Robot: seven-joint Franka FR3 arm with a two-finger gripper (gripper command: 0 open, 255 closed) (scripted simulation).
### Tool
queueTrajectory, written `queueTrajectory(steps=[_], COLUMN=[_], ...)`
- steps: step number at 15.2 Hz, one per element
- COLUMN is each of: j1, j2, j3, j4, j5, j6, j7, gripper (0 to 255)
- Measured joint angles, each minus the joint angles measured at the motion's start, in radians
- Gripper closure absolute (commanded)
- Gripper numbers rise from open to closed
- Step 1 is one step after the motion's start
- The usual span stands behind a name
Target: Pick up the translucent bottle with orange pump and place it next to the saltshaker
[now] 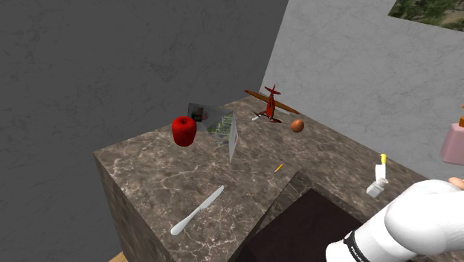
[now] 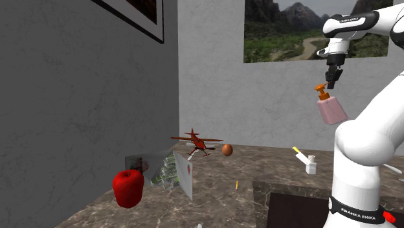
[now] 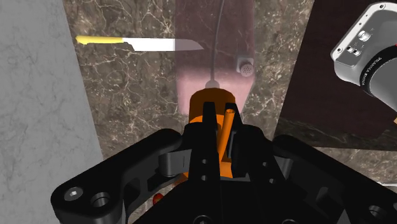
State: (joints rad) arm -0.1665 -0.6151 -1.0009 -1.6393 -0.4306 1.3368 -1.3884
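A brown marbled worktop [image 1: 156, 179] stands in a corner where a dark grey wall [image 1: 111, 59], at ten o'clock in the shoulder view, meets a paler wall [image 1: 357, 67] at one o'clock. The second exterior view shows a landscape picture [image 2: 285, 29] at one o'clock on the paler wall and a framed picture [image 2: 139, 14] at eleven.

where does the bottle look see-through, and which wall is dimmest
Wrist view: marble counter and the tip of the knife show tinted pink through the bottle; second exterior view: it reads nearly solid pink; shoulder view: the left wall is dimmest.
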Motion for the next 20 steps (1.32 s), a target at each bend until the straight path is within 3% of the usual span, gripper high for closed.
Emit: queueTrajectory(steps=[20], j1=[-0.084], j2=[-0.117], j3=[-0.012], j4=[-0.332], j5=[-0.082], j6=[0.227], j7=[0.05], gripper=[255])
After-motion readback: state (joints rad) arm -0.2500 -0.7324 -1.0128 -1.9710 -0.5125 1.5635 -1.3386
